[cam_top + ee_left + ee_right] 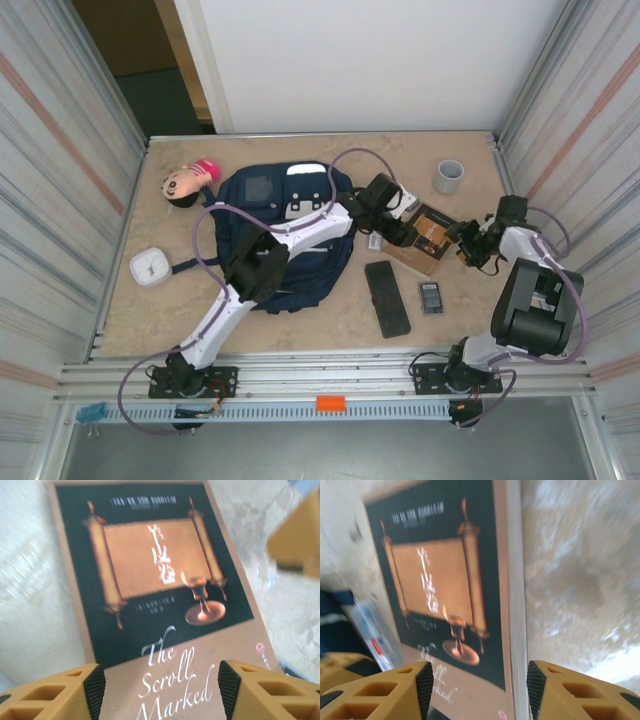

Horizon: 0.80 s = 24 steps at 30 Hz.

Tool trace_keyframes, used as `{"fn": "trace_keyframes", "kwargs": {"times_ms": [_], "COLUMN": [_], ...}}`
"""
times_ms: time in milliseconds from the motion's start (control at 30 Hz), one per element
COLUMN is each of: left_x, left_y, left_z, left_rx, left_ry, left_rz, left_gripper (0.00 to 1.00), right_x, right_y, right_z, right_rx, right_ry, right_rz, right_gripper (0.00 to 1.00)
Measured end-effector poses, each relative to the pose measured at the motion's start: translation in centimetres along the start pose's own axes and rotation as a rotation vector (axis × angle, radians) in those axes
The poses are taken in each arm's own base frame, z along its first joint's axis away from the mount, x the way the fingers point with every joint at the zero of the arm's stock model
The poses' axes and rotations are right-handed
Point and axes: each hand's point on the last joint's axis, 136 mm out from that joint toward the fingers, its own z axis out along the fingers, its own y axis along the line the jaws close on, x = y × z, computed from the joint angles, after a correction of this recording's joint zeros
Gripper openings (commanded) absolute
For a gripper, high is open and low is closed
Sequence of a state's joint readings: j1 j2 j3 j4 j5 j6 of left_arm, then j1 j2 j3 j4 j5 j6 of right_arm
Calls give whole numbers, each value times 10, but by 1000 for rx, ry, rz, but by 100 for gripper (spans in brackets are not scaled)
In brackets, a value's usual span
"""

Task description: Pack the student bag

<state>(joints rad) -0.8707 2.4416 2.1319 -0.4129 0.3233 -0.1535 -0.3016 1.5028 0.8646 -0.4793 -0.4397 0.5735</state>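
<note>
The table (160,320) is walled in by ribbed metal panels to the left and right and a white wall at the far side. Its widest bare stretches lie along the near edge and in the far right corner.

The student bag (312,275) lies flat, left of centre, white patches toward the far wall. The left arm stretches diagonally over it.

A book (432,236) rests flat just right of the bag, lying at an angle to the table's edges. The left gripper (395,226) hangs at its bag-side end and the right gripper (468,246) at the opposite end. In the left wrist view the fingers (94,686) stand apart over the cover's title end, clasping nothing. In the right wrist view the fingers (424,682) are likewise spread, the book's long edge running between them. A clear packet (370,627) lies just beside the book.

A long black case (387,297) lies near the bag's right edge, with a small dark device (431,297) beside it. A doll (185,184) touches the bag's far left corner. A white round object (150,267) sits near the left panel, and a grey cup (449,176) stands far right.
</note>
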Motion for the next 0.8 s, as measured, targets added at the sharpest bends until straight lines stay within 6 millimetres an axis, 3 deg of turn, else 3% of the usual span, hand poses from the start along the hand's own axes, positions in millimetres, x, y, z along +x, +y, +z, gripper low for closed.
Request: {"fn": "trace_keyframes", "kwargs": {"times_ms": [167,333,433,800], "left_x": [-16,1,17,19], "left_y": [5,16,24,29], "left_z": [-8,8,21,31], "left_rx": [-36,-62,-76,-108], "left_ry": [-34,13,60,86], "left_rz": [-27,-52,-77,-90], "left_gripper": [62,62,62,63], "right_x": [25,36,38,37], "right_y": [-12,-20,-23,-26], "right_z": [11,27,32,30], "right_rx": [70,100,109,118], "right_ry": [58,112,133,133], "right_rz": [-16,-1,22,31], "right_gripper": [49,21,13,9]}}
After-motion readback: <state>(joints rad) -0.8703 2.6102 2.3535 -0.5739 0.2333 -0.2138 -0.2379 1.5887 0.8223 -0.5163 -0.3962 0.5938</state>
